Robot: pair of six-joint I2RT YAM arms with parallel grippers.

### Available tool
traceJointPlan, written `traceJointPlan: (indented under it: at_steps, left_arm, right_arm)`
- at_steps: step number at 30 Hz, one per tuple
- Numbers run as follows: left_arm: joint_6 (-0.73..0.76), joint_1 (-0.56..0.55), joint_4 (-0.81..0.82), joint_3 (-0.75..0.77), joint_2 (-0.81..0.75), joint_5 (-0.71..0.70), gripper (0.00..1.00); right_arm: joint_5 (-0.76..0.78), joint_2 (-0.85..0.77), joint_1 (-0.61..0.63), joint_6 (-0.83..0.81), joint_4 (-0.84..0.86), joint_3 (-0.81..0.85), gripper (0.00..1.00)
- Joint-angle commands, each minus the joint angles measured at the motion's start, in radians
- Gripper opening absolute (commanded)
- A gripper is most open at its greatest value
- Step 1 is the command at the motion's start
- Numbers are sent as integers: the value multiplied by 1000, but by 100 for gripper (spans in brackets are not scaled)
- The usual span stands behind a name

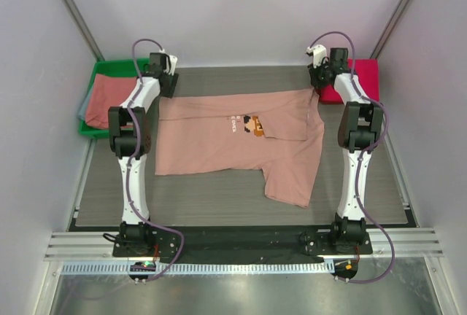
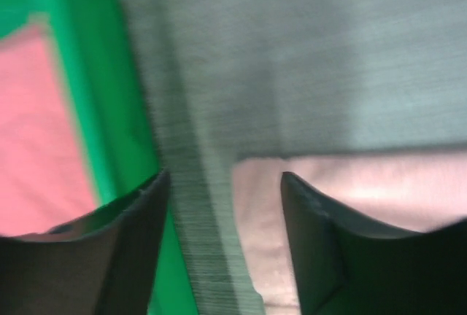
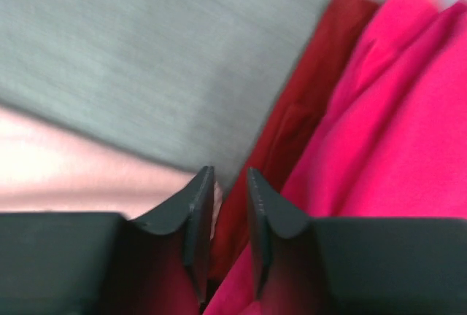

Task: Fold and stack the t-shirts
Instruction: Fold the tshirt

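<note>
A salmon-pink t-shirt (image 1: 219, 147) with a pixel-art print (image 1: 252, 125) lies spread on the table, one sleeve (image 1: 292, 184) pointing toward the near right. My left gripper (image 1: 165, 74) hovers at its far left corner. In the left wrist view that gripper (image 2: 222, 184) is open, with bare mat and the shirt's edge (image 2: 255, 220) between its fingers. My right gripper (image 1: 321, 74) is at the far right corner. Its jaws (image 3: 230, 176) stand a narrow gap apart, holding nothing, and the pink corner (image 3: 66, 173) lies beside the left finger. A magenta t-shirt (image 3: 408, 111) lies just to the right.
A green bin (image 1: 95, 129) at the far left holds another salmon t-shirt (image 1: 106, 103), also seen beside my left finger (image 2: 36, 133). The magenta shirt (image 1: 361, 82) rests at the far right of the grey mat (image 1: 219, 198). White walls enclose the table.
</note>
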Motion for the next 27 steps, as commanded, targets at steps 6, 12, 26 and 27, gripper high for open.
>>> traceJointPlan:
  at_steps: [6, 12, 26, 27]
  left_arm:
    - [-86, -23, 114, -10, -279, -209, 73]
    - [32, -30, -7, -295, -545, -53, 72]
    - [61, -46, -111, -692, -743, 102, 64]
    - [67, -46, -119, -687, -737, 93, 64]
  right_arm:
    - [7, -319, 18, 144, 98, -67, 35]
    - [-206, -657, 55, -63, -47, -527, 38]
    - [-260, -1432, 156, -1020, -443, -1518, 37]
    - [-272, -1450, 156, -1095, -480, -1523, 37]
